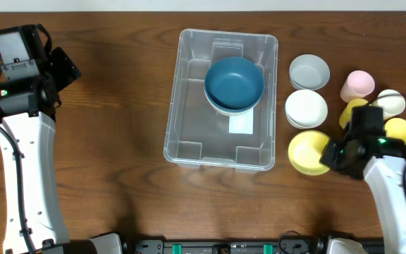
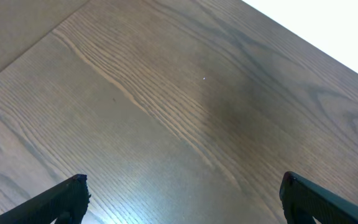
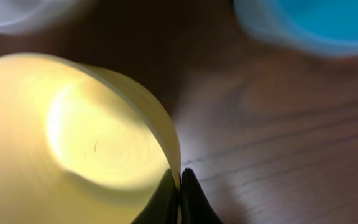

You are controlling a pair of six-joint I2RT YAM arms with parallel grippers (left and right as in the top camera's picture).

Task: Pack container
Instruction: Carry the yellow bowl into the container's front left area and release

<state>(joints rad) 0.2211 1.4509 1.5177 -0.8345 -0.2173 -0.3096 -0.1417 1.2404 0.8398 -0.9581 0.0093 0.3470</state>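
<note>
The container (image 1: 182,134) sits mid-table, nearer the far edge than the near one, with a blue bowl (image 1: 234,81) in its far right part and a white label (image 1: 241,123) showing on its base just near of the bowl. Between the container and the right edge of the table (image 1: 118,197) runs a row of three bowls close together: a grey bowl (image 1: 309,70) farthest, a white bowl (image 1: 305,107) in the middle, a yellow bowl (image 1: 303,152) nearest. Further toward the right edge stand a pink cup (image 1: 359,83), a cream cup (image 1: 392,102) and two yellow cups (image 1: 402,130), partly hidden by the right arm.

The right claw (image 3: 180,182) pinches the yellow bowl's rim, fingers pressed together on the thin wall. Only the right wrist view shows this; from overhead the arm covers the grip. That view also has a light blue cup as a blur at its top right.

The left claw (image 2: 185,186) is spread wide over bare wood near the far left corner, well apart from the container
</note>
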